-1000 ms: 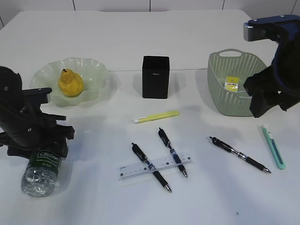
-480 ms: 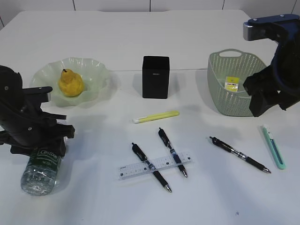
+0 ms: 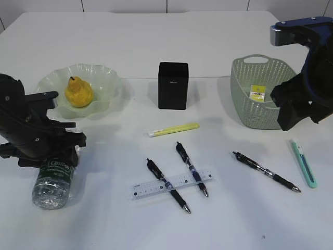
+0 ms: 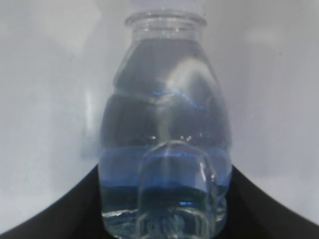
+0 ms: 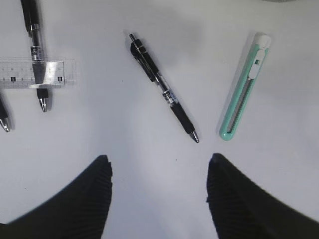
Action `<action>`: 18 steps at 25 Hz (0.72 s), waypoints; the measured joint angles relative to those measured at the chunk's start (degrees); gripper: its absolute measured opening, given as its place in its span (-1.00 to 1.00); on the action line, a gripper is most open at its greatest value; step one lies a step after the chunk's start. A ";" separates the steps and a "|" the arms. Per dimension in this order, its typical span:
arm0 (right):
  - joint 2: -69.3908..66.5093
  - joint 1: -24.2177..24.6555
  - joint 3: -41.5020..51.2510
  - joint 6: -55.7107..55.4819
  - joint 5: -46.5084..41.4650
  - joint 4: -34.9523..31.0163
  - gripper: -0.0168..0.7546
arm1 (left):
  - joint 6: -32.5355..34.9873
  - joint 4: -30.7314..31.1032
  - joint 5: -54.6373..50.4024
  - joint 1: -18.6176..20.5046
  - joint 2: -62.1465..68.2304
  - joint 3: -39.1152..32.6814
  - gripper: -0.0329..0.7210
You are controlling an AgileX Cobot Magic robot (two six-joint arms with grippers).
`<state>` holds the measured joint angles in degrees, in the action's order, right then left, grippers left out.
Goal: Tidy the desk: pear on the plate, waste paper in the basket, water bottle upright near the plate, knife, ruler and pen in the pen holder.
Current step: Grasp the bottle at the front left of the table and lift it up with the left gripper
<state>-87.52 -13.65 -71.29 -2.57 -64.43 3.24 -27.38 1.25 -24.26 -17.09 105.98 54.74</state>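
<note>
here the left end effector pinches the lying water bottle between its fingers.

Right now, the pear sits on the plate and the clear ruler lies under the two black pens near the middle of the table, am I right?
Not quite. The pear is on the plate, but the clear ruler lies over the two black pens, not under them. The exterior view shows it crossing on top of both, and the right wrist view shows it over a pen barrel.

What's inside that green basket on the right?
Inside the green basket, a small yellow piece of paper lies against the far wall. The near wall and the right arm hide much of the floor, so anything else in there cannot be seen.
</note>
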 joint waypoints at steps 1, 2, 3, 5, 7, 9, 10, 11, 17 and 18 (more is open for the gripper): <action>0.00 0.00 0.00 0.00 0.00 0.00 0.21 | -0.11 0.49 0.43 0.00 0.00 0.00 0.18; 0.00 0.00 0.00 0.00 0.00 0.00 0.21 | -0.11 1.20 0.99 0.00 0.00 0.00 0.18; 0.00 0.00 0.00 0.00 0.00 0.00 0.21 | -0.11 2.61 1.87 0.00 -0.42 -0.39 0.18; 0.00 0.00 0.00 0.00 0.00 0.00 0.21 | -0.11 5.23 4.26 0.00 -1.83 -1.78 0.18; 0.00 0.00 0.00 0.00 0.00 0.00 0.21 | -0.11 8.35 7.51 0.00 -3.78 -4.10 0.18; 0.00 0.00 0.00 0.00 0.00 0.00 0.21 | -0.11 9.38 11.24 0.00 -6.52 -6.83 0.18; 0.00 0.00 0.00 0.00 0.00 0.00 0.21 | -0.11 9.59 14.09 0.00 -7.74 -8.50 0.18; 0.00 0.00 0.00 0.00 0.00 0.00 0.21 | -0.11 9.74 16.19 0.00 -9.17 -10.15 0.18; 0.00 0.00 0.00 0.00 0.00 0.00 0.21 | -0.11 13.03 29.11 0.00 -16.00 -18.50 0.18; 0.00 0.00 0.00 0.00 0.00 0.00 0.21 | -0.11 13.89 31.06 0.00 -16.95 -19.77 0.18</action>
<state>-87.52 -13.65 -71.29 -2.57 -64.43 3.24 -27.49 15.15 6.80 -17.09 89.04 34.97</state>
